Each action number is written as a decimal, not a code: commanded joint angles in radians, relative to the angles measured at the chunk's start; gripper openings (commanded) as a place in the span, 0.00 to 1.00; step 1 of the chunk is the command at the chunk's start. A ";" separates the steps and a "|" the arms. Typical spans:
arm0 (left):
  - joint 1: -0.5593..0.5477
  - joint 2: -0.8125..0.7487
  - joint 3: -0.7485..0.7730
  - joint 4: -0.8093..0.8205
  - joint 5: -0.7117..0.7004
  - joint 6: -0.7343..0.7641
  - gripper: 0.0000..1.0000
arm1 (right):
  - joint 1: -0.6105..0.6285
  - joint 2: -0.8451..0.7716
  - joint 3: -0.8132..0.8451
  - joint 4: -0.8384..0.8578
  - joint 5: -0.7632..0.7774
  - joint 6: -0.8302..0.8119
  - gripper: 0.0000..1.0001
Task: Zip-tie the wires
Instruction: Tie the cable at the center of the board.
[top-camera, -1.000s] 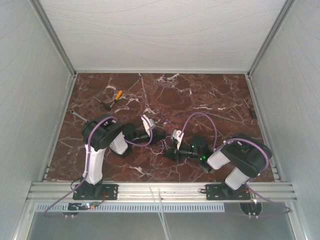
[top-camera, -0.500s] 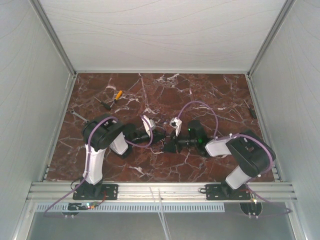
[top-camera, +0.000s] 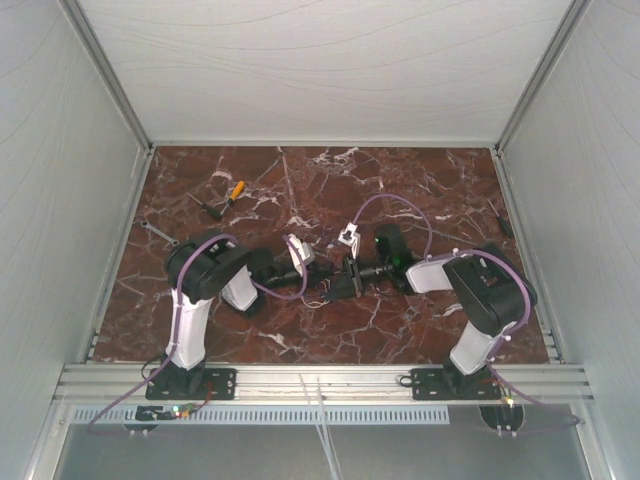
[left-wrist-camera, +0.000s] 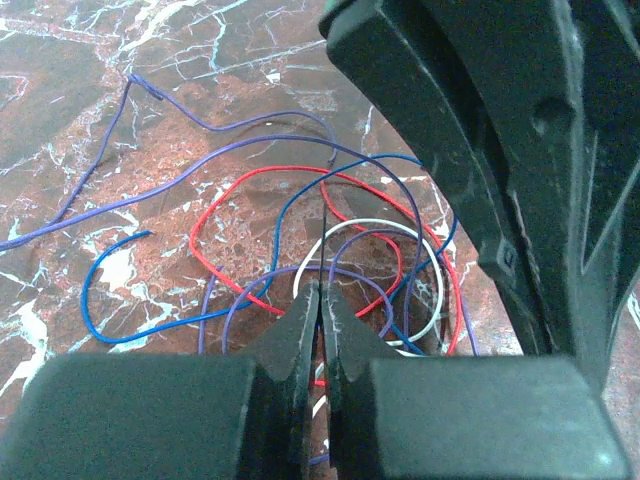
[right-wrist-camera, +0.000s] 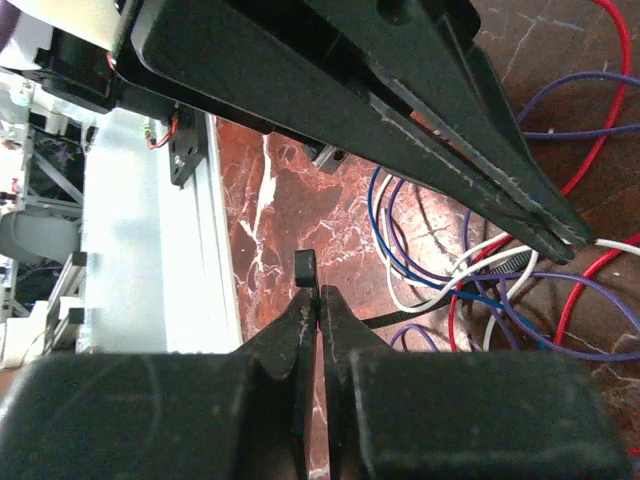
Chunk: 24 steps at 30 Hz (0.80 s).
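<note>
Several thin wires (left-wrist-camera: 370, 222), red, blue, purple and white, lie in loose overlapping loops on the marble table (left-wrist-camera: 120, 60), near its middle and between the two grippers. The left gripper (left-wrist-camera: 322, 300) hangs over the near side of the tangle. Its jaws are pressed together on a thin dark strand rising straight from the tips. Seen edge-on, this is probably the strap of the zip tie (right-wrist-camera: 400, 318), though I cannot be sure. The right gripper (right-wrist-camera: 318, 300) faces it from the other side, jaws pinched on the tie just below its square head (right-wrist-camera: 305, 267). From there the strap runs with its long axis toward the loops. Both sets of tips sit close to the bundle and to each other, so neither arm is clearly nearer and the gap between them is tight. Outward there is room to draw apart: the orange-handled tool (top-camera: 236, 190) lies well apart at the far left.
</note>
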<state>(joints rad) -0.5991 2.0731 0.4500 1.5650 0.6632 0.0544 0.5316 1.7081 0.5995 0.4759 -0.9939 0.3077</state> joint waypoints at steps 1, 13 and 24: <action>-0.007 0.010 -0.003 0.098 0.019 0.061 0.00 | -0.041 0.000 0.030 -0.052 -0.121 -0.015 0.00; -0.016 0.045 -0.033 0.267 0.066 0.059 0.00 | -0.099 0.073 0.048 0.118 -0.305 0.190 0.00; -0.022 0.019 -0.023 0.267 0.099 0.031 0.00 | -0.090 0.120 0.041 0.186 -0.348 0.289 0.00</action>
<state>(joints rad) -0.6117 2.1002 0.4179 1.5768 0.7155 0.0811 0.4381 1.8145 0.6411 0.6090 -1.3014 0.5468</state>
